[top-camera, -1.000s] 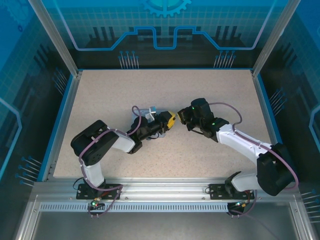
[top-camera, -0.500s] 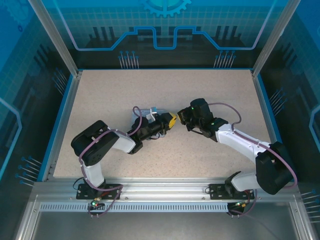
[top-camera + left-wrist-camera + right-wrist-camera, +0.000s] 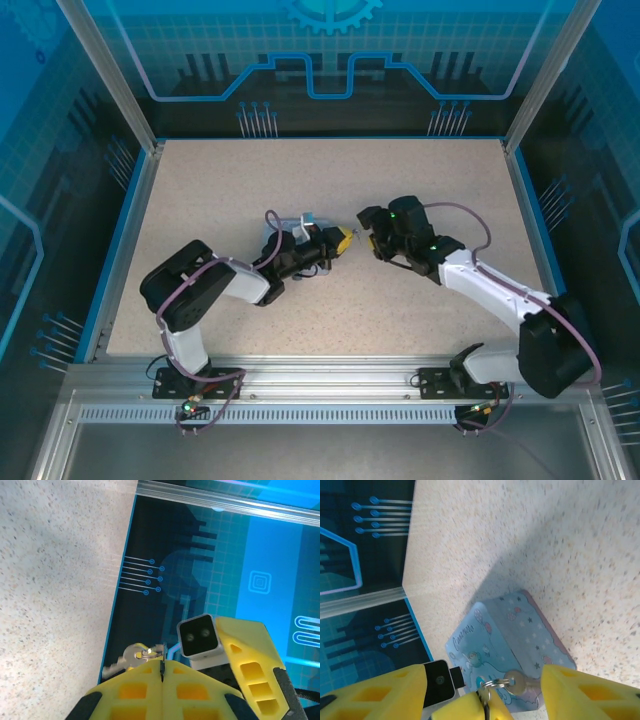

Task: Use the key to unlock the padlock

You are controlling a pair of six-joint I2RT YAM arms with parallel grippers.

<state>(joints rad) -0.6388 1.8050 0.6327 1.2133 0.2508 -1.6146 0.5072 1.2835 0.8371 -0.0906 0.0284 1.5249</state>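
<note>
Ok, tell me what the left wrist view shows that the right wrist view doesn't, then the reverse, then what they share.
Left wrist: the right arm's wrist camera, facing it. Right wrist: the pastel tin lying on the table, and the right gripper open wide. Both: the key on its ring, pinched by the shut left gripper, plus the table and the blue wall.

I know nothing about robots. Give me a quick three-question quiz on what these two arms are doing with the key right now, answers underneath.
1. True or false: the left gripper is shut on the key.
2. The right gripper is: A open, B shut on the key, C shut on nothing.
3. In the right wrist view, what lies on the table behind the key?

Key: 1 true. 2 A. 3 the pastel tin with a cartoon figure.
</note>
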